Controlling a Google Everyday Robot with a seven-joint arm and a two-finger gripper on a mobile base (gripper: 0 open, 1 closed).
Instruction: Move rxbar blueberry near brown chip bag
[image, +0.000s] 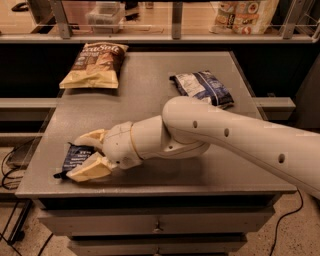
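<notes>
A blue-and-white bag (202, 87) lies toward the far right of the grey bench (145, 105), drawers (157, 225) sit below its near edge, and a far shelf (150, 38) carries a clear container (105, 12) left and packages (245, 14) right.

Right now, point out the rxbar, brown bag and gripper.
rxbar (78, 159): camera view, wrapper's middle.
brown bag (95, 62): camera view, bag's middle.
gripper (74, 156): camera view, its tip, at the rxbar, front left of table (150, 105).

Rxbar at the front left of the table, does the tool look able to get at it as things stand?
Probably yes. The tool is at the table's front left, closing, with a finger on either side of the rxbar, and nothing else lies between.
</notes>
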